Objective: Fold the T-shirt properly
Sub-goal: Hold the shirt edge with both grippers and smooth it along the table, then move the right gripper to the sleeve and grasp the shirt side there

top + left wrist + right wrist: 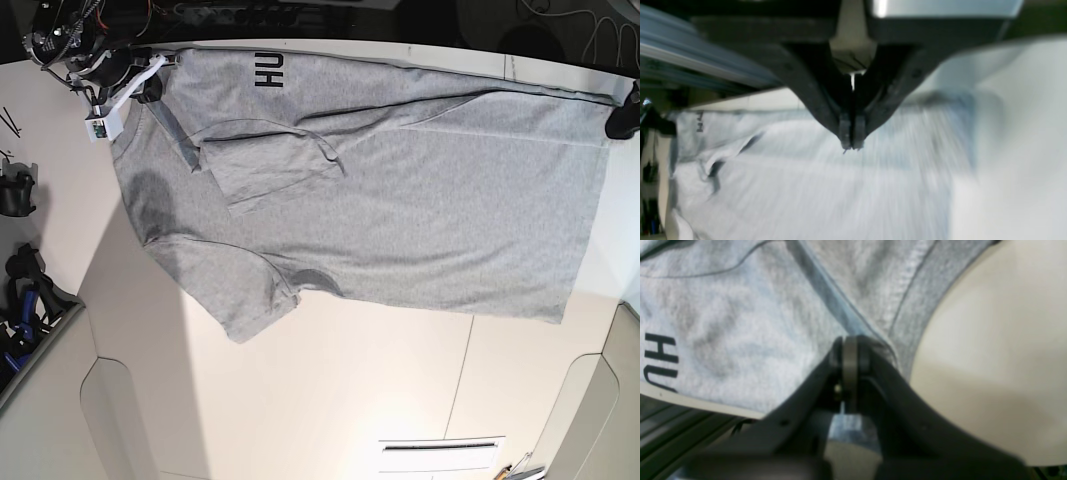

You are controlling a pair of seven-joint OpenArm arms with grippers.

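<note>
Both sets of jaws are closed, the right gripper (850, 353) pinching the T-shirt (400, 200) near its collar, the left gripper (851, 140) empty above the shirt.

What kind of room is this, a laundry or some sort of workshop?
Most likely a robotics lab or workshop, not a laundry. A grey T-shirt lies spread on a pale worktable, a robot gripper works at its corner, and loose cables and tools sit around the table's edges.

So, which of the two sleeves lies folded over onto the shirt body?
The sleeve nearer the dark lettering, folded onto the T-shirt. The other sleeve spreads flat on the table.
</note>
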